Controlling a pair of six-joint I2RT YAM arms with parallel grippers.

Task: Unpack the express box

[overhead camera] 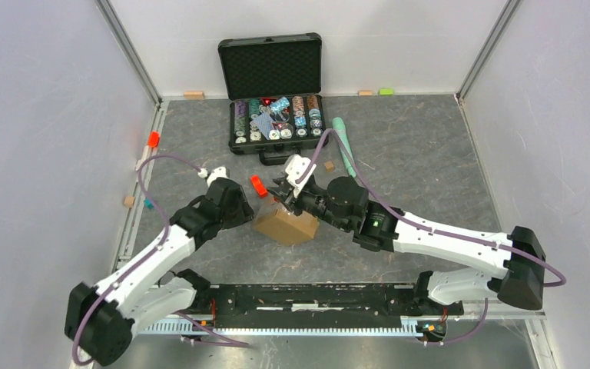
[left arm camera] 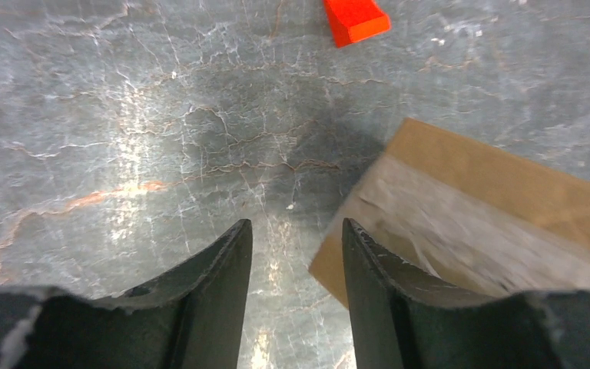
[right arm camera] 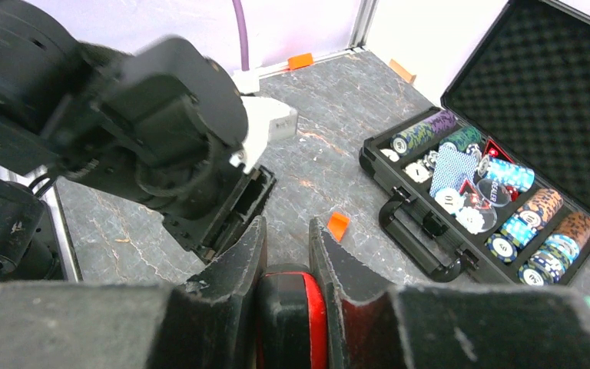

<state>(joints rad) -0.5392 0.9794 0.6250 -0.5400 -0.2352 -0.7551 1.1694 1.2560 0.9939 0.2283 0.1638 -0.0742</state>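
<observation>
At the middle of the tabletop (overhead camera: 430, 146) lies the express box (overhead camera: 286, 226); the right gripper (right arm camera: 288, 223) clamps a red-and-black tool (right arm camera: 292, 315) over its far edge, probably to slit the tape (left arm camera: 461, 231), while the left gripper (left arm camera: 296, 231) hovers parted and empty beside its corner.

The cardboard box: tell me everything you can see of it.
The cardboard box is small, plain brown, with a glossy clear tape strip along its top, and looks still closed. It lies flat and skewed on the grey table, between the arms. The open left gripper sits beside one corner; the right gripper, holding a red and black tool, is over its far edge.
</observation>
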